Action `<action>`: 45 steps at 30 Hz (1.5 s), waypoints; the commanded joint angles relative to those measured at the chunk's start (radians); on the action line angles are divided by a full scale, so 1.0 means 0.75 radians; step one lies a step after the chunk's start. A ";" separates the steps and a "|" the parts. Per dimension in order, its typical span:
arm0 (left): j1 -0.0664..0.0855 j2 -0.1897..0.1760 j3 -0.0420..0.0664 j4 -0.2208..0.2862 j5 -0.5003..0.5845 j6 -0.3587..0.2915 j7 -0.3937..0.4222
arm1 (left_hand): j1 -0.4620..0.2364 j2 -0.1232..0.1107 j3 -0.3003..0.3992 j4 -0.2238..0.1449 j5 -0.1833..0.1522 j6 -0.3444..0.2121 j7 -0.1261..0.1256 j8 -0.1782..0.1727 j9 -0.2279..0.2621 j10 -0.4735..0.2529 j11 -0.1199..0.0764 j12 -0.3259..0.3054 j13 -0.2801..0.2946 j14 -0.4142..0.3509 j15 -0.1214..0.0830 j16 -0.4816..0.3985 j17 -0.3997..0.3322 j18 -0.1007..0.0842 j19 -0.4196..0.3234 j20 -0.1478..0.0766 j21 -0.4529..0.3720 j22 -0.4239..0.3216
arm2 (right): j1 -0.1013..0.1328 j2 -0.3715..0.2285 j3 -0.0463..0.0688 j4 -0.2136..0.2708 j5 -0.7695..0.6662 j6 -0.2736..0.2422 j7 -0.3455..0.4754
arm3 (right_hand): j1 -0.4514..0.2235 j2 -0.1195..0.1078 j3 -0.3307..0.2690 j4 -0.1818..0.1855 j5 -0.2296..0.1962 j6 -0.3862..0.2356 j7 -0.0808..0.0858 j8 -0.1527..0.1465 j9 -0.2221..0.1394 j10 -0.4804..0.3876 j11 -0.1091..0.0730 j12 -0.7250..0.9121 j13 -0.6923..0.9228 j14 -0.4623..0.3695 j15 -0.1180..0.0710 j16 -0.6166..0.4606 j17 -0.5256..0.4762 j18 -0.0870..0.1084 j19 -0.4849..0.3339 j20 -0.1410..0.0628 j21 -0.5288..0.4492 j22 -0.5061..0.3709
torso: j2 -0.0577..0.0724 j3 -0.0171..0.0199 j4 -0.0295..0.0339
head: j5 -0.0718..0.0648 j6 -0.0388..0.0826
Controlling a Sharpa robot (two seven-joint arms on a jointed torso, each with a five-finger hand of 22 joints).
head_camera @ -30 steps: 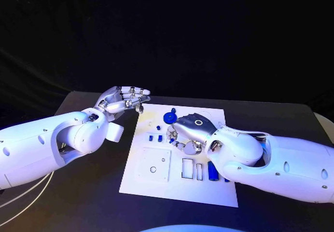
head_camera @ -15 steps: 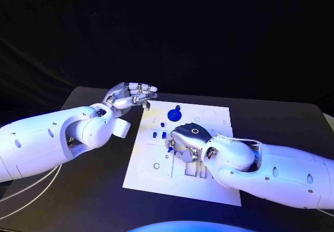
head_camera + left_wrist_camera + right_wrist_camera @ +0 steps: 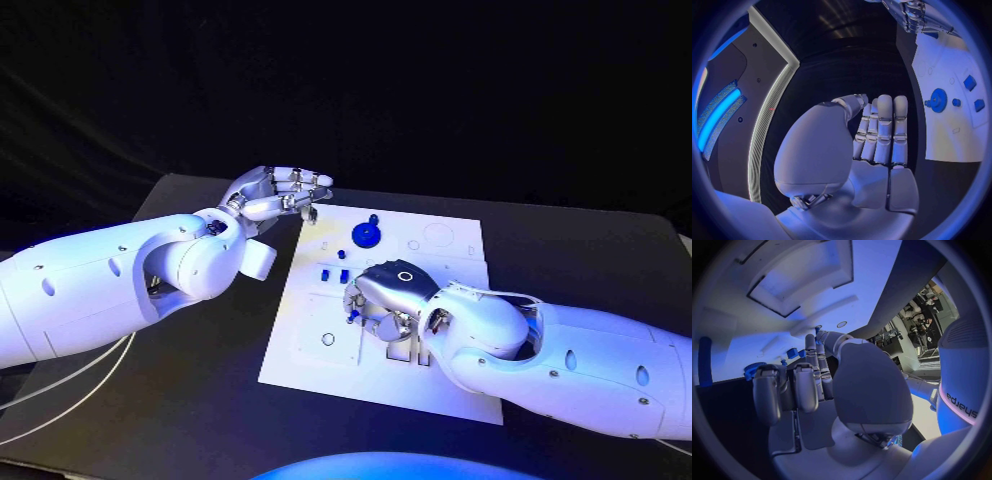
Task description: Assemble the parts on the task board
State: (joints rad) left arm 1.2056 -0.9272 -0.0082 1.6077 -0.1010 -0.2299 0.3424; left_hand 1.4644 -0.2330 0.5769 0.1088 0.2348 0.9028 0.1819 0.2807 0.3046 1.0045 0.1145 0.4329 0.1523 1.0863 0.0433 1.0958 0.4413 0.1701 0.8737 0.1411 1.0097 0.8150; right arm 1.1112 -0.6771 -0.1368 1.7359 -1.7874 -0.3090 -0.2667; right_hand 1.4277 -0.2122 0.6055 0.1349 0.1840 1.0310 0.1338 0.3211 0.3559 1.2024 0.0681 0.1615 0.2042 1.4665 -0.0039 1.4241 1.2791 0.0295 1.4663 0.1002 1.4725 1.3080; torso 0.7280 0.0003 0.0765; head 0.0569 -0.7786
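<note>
Fingers of left hand (image 3: 274,197) curled, empty — right hand (image 3: 387,298) over task board (image 3: 440,385), grasp hidden

Setting: robotics lab or demonstration booth. Evidence: black desk (image 3: 188,400) in the lower half of the head view, backed by a black drape across the upper half; white task board (image 3: 433,385) with cut recesses and small blue parts (image 3: 368,233) at centre; white cables (image 3: 58,395) trailing at lower left. Left wrist view: dark wall panels edged with lit strips (image 3: 767,115) and a blue light bar (image 3: 717,117) at left.
</note>
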 commanded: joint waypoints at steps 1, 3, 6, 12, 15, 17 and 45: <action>0.001 0.003 0.001 0.001 0.006 0.003 0.001 | -0.004 0.008 0.001 -0.003 0.005 0.002 0.005 -0.003 0.001 -0.005 0.002 0.005 0.002 0.000 -0.003 -0.009 -0.001 0.019 -0.002 -0.006 -0.008 -0.001 | -0.004 0.002 -0.001 0.003 0.001 0.024 0.016 | -0.012 -0.003 0.002 -0.002 0.006 0.005 0.000 0.004 0.002 0.009 -0.002 -0.008 -0.001 0.057 -0.008 -0.006 -0.002 -0.005 0.067 -0.006 -0.007 0.275 | 0.000 0.0000 0.0004 | 0.004 -0.004; 0.001 0.003 0.001 0.001 0.006 0.003 0.000 | -0.004 0.008 0.001 -0.003 0.005 0.002 0.005 -0.003 0.001 -0.005 0.002 0.005 0.002 0.000 -0.003 -0.009 -0.001 0.019 -0.002 -0.006 -0.008 -0.001 | -0.006 0.004 -0.001 0.003 0.002 0.024 0.017 | -0.012 -0.003 0.002 -0.002 0.006 0.005 0.000 0.004 0.002 0.009 -0.002 -0.008 -0.001 0.057 -0.008 -0.006 -0.002 -0.005 0.067 -0.006 -0.007 0.275 | 0.000 0.0000 0.0004 | 0.004 -0.004; 0.001 0.003 0.001 0.001 0.006 0.002 -0.001 | -0.004 0.008 0.001 -0.003 0.005 0.002 0.005 -0.003 0.001 -0.005 0.002 0.005 0.002 0.000 -0.003 -0.009 -0.001 0.019 -0.002 -0.006 -0.008 -0.001 | -0.007 0.006 -0.001 0.002 0.004 0.025 0.018 | -0.015 -0.003 0.002 -0.002 0.006 0.005 0.000 0.004 0.003 0.009 -0.002 -0.009 -0.001 0.057 -0.008 -0.006 -0.003 -0.005 0.067 -0.006 -0.008 0.274 | 0.000 -0.0002 0.0012 | 0.005 -0.005; 0.001 0.002 0.001 0.001 0.006 0.003 -0.004 | -0.004 0.008 0.001 -0.003 0.005 0.002 0.005 -0.003 0.001 -0.005 0.002 0.005 0.002 0.000 -0.003 -0.009 -0.001 0.019 -0.002 -0.006 -0.008 -0.001 | -0.009 0.011 -0.001 -0.007 0.004 0.031 0.015 | -0.015 -0.003 0.002 -0.002 0.006 0.005 0.000 0.004 0.003 0.009 -0.002 -0.009 -0.001 0.057 -0.008 -0.006 -0.003 -0.005 0.067 -0.006 -0.008 0.274 | 0.000 -0.0008 0.0004 | 0.005 -0.005; 0.001 0.001 0.001 0.002 0.006 0.004 -0.005 | -0.004 0.008 0.001 -0.003 0.005 0.002 0.005 -0.003 0.001 -0.005 0.002 0.005 0.002 0.000 -0.003 -0.009 -0.001 0.019 -0.002 -0.006 -0.008 -0.001 | -0.010 0.016 -0.002 -0.015 0.002 0.039 0.010 | -0.015 -0.003 0.002 -0.002 0.006 0.005 0.000 0.004 0.003 0.009 -0.002 -0.009 -0.001 0.057 -0.008 -0.006 -0.003 -0.005 0.067 -0.006 -0.008 0.274 | 0.000 -0.0013 0.0002 | 0.005 -0.005; 0.001 0.000 0.001 0.003 0.006 0.004 -0.006 | -0.004 0.008 0.001 -0.003 0.005 0.002 0.005 -0.003 0.001 -0.005 0.002 0.005 0.002 0.000 -0.003 -0.009 -0.001 0.019 -0.002 -0.006 -0.008 -0.001 | -0.010 0.021 -0.002 -0.022 -0.001 0.047 0.007 | -0.017 -0.003 0.001 -0.002 0.006 0.004 0.000 0.004 0.003 0.010 -0.002 -0.010 -0.002 0.057 -0.008 -0.007 -0.005 -0.004 0.065 -0.007 -0.011 0.273 | 0.000 -0.0020 0.0003 | 0.005 -0.004; 0.002 -0.005 0.001 0.005 0.006 0.011 -0.016 | -0.004 0.008 0.001 -0.003 0.005 0.002 0.005 -0.003 0.001 -0.005 0.002 0.005 0.002 0.000 -0.003 -0.009 -0.001 0.019 -0.002 -0.006 -0.008 -0.001 | -0.013 0.033 -0.007 -0.039 -0.007 0.015 0.001 | -0.093 -0.050 0.006 0.001 -0.024 -0.143 0.056 -0.091 -0.032 -0.101 0.052 -0.093 -0.038 0.051 0.034 -0.017 -0.023 0.010 0.033 0.023 -0.074 0.242 | -0.001 -0.0002 -0.0006 | 0.000 -0.003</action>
State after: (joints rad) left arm 1.2058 -0.9317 -0.0083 1.6093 -0.1010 -0.2298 0.3282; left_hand 1.4644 -0.2330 0.5769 0.1088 0.2348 0.9028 0.1819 0.2807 0.3046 1.0045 0.1145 0.4328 0.1520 1.0863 0.0434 1.0957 0.4416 0.1701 0.8738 0.1410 1.0097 0.8150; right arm 1.1043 -0.6487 -0.1392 1.7090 -1.7847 -0.2817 -0.2628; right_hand 1.3607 -0.2470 0.6055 0.1350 0.1706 0.9303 0.1733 0.2576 0.3340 1.1337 0.1037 0.0954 0.1749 1.4664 0.0179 1.4149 1.2635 0.0297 1.4667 0.1119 1.4220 1.3073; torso 0.7270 -0.0009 0.0761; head 0.0580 -0.7827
